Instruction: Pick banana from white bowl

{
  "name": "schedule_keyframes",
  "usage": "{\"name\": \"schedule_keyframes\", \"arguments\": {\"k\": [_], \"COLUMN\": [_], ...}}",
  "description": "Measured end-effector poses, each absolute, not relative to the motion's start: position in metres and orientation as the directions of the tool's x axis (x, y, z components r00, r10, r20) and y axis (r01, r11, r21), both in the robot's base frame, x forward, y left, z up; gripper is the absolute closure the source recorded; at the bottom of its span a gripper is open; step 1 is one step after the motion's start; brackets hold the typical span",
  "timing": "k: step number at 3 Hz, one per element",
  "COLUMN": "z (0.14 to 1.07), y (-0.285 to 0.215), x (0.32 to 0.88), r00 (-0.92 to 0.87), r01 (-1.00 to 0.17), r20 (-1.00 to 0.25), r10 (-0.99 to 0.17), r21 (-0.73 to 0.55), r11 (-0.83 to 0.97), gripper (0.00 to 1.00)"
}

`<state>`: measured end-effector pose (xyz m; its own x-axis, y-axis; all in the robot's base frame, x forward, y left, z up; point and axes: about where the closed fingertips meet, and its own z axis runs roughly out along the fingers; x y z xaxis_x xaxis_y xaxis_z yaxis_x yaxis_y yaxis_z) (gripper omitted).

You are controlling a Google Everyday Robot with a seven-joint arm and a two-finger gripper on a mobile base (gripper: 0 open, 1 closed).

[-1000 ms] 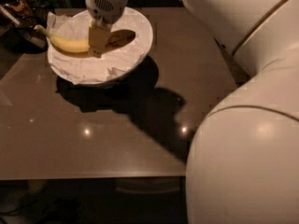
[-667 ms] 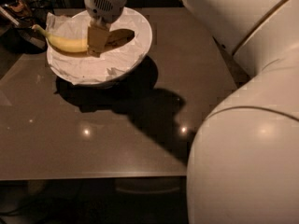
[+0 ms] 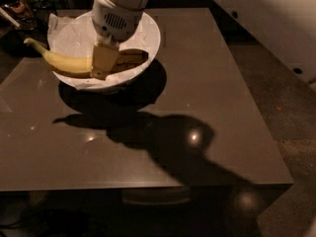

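Up above white bowl [image 3: 155,32], gripper [image 3: 101,73] against banana [image 3: 66,63], whether clamped cannot be told, dark glossy table [image 3: 222,107] beneath.

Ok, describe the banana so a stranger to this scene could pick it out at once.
On the dark glossy table, find the white bowl lined with crinkled paper near the far left corner. The banana is above it, its stem poking out over the left rim, with the gripper at its right end. It is the only yellow, curved thing there.

glossy table [image 3: 222,132] – crinkled paper [image 3: 69,33] in white bowl [image 3: 157,38] – matt plastic gripper [image 3: 101,70] over banana [image 3: 64,62]
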<state>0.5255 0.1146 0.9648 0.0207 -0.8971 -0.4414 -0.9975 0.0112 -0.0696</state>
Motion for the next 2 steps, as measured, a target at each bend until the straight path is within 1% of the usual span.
{"name": "schedule_keyframes", "arguments": {"k": [1,2], "z": [0.9631,0.9639], "y": [0.1036,0.1031], "x": [0.4593,0.4573], "r00": [-0.016,-0.014], "r01": [-0.998,-0.998], "r20": [-0.426,-0.425], "r10": [-0.905,-0.905], "r21": [-0.052,-0.055], "r11": [0.042,0.042], "gripper": [1.0,1.0]}}
